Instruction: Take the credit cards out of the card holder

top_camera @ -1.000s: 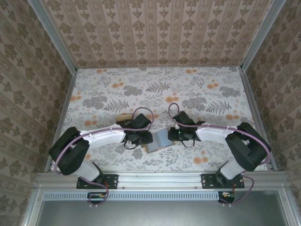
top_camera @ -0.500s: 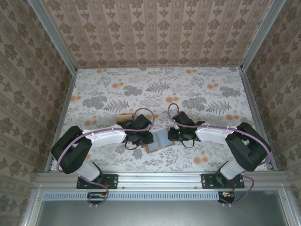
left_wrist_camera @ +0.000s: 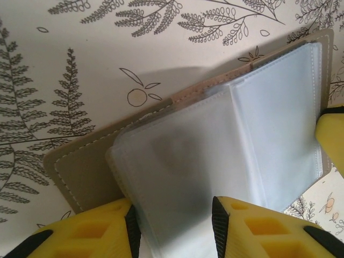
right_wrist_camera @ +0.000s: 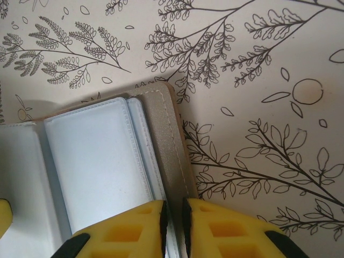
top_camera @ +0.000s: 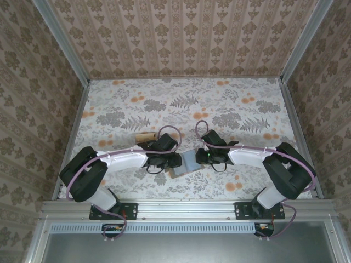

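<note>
From above, we see the card holder (top_camera: 186, 163) lying open on the table (top_camera: 236, 109) at lower centre. The left pincer (top_camera: 175, 160) is at its left edge and the right pincer (top_camera: 201, 156) at its right. In the left wrist view, the left pincer (left_wrist_camera: 174, 228) stands partly open, with a frosted sleeve of the card holder (left_wrist_camera: 215, 140) running up between its fingers. In the right wrist view, the right pincer (right_wrist_camera: 174, 223) is almost closed, nipping the stitched edge of the card holder (right_wrist_camera: 102, 161).
</note>
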{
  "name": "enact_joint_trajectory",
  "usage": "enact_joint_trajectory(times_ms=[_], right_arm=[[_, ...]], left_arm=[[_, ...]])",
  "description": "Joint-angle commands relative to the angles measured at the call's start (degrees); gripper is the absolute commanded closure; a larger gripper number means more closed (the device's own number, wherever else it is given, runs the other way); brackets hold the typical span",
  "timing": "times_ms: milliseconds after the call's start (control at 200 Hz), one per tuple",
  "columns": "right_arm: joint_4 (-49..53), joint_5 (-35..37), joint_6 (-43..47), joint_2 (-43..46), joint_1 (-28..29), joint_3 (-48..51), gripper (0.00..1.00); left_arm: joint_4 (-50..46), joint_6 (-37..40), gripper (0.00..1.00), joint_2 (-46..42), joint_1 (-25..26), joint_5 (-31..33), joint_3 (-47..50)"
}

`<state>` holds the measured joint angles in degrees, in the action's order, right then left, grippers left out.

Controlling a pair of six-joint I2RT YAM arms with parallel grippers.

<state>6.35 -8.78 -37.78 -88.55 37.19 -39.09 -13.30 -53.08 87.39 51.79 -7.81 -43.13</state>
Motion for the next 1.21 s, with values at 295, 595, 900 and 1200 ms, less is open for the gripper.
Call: enact_joint_trajectory(times_ms=[295, 595, 900, 1200], right_arm=[[4.22, -0.99, -0.73, -2.22, 1.48, 1.21, 0.78], [4.2, -0.98, -0.72, -2.42, 1.54, 1.08, 0.79], [4.44, -0.98, -0.55, -2.47, 1.55, 0.86, 0.78], [4.37, -1.13, -0.62, -2.85, 1.61, 0.6, 0.78]], left_arm=[[-7.91, 0.43, 0.46, -1.43, 0.63, 2.96, -2.53], [-9.08, -0.22, 0.49, -3.97, 0.64, 5.74, -1.6], [-4.23, 0.5, 0.55, -0.81, 0.68, 1.85, -1.43], [-5.51, 0.1, 0.56, 0.65, 0.26, 1.66, -1.6]])
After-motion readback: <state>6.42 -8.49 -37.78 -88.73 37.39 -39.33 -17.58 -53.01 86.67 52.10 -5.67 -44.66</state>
